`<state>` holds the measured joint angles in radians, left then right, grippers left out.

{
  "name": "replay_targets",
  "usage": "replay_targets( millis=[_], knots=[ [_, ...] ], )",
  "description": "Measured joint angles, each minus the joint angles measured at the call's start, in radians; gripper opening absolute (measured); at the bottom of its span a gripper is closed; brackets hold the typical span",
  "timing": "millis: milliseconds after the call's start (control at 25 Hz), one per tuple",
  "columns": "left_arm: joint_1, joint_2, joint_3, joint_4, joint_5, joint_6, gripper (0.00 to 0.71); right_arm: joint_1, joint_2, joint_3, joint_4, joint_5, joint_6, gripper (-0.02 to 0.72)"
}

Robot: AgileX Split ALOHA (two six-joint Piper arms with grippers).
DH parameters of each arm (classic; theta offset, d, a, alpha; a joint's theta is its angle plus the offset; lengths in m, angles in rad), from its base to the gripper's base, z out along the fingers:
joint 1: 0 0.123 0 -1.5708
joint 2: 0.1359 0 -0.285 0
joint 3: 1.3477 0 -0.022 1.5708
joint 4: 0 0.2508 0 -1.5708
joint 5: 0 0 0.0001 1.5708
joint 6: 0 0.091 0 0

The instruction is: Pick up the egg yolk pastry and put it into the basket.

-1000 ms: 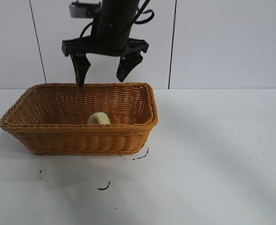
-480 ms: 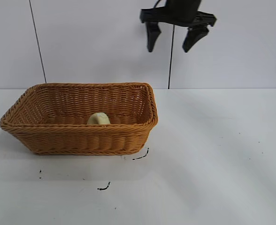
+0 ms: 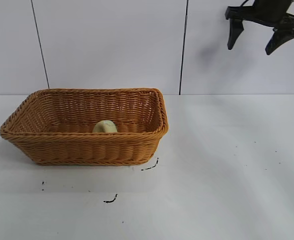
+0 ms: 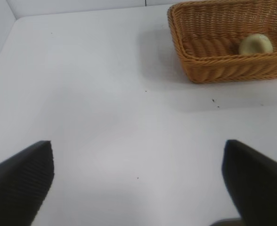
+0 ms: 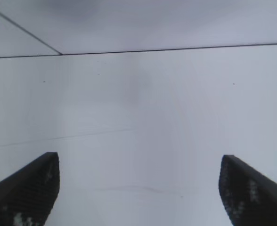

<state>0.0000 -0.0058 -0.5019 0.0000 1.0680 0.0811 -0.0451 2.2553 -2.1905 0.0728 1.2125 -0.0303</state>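
Egg yolk pastry (image 3: 105,126) rests inside the wicker basket (image 3: 87,150), toward its 6 o'clock wall. Right gripper (image 3: 256,41), empty, jaws spread, hangs at 2 o'clock. Left gripper (image 4: 138,181) likewise spread, empty. Pastry likely light, soft, crumbly; grasp gently across its rounded sides.

You see a woven wicker basket (image 3: 82,145), a smooth matt egg yolk pastry (image 3: 105,127), and a matt white desk (image 3: 227,170).

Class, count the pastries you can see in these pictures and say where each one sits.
1. The pastry lies inside the basket, near its front wall. The walls hide little, so a second one is unlikely.
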Motion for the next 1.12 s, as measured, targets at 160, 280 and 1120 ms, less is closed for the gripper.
replay_targets(
  millis=[160,280,1120],
  knots=[
    [0.000,0.000,0.000,0.000,0.000,0.000,0.697,0.026,-0.121,0.167,0.003,0.000,-0.003,0.656],
    [0.000,0.000,0.000,0.000,0.000,0.000,0.697,0.046,-0.228,0.295,0.005,0.000,-0.005,0.656],
    [0.000,0.000,0.000,0.000,0.000,0.000,0.697,0.133,-1.190,1.170,-0.024,-0.047,0.014,0.656]
  ],
)
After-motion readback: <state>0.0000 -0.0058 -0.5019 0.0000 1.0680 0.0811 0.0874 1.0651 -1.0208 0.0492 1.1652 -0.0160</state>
